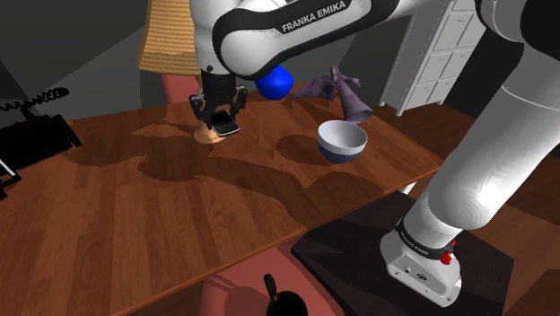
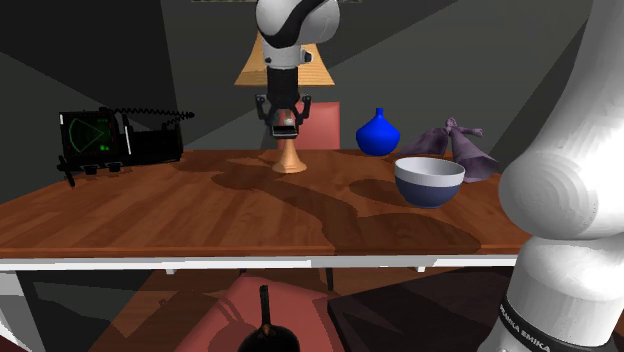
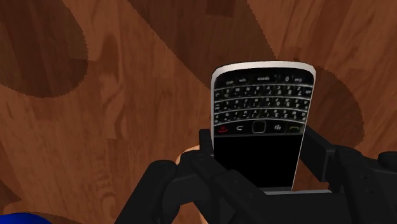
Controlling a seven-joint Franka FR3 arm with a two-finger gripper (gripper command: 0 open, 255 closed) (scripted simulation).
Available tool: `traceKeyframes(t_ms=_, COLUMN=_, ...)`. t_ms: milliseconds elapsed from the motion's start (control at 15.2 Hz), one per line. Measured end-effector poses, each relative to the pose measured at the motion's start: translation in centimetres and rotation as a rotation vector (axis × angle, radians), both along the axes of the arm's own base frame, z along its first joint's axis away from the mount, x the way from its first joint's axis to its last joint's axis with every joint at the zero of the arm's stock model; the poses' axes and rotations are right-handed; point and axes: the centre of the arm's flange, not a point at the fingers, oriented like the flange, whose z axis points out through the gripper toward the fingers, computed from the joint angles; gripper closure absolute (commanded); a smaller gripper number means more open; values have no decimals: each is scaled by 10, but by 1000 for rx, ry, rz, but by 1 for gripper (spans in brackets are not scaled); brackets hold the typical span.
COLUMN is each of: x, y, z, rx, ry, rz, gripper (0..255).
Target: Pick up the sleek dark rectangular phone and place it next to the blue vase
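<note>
Gripper (image 3: 257,151) around phone (image 3: 262,95) over wooden table (image 3: 95,127)

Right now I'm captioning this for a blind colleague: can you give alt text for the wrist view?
A black phone with a small keypad and silver rim is clasped between the two black fingers, keypad end pointing away from them. Behind it lies a brown wooden tabletop crossed by dark shadows.
</note>
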Motion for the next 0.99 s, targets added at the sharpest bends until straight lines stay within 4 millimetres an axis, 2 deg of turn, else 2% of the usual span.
traceKeyframes(t_ms=990, x=1, y=0, z=80, rx=0, ry=0, rz=0, gripper=255)
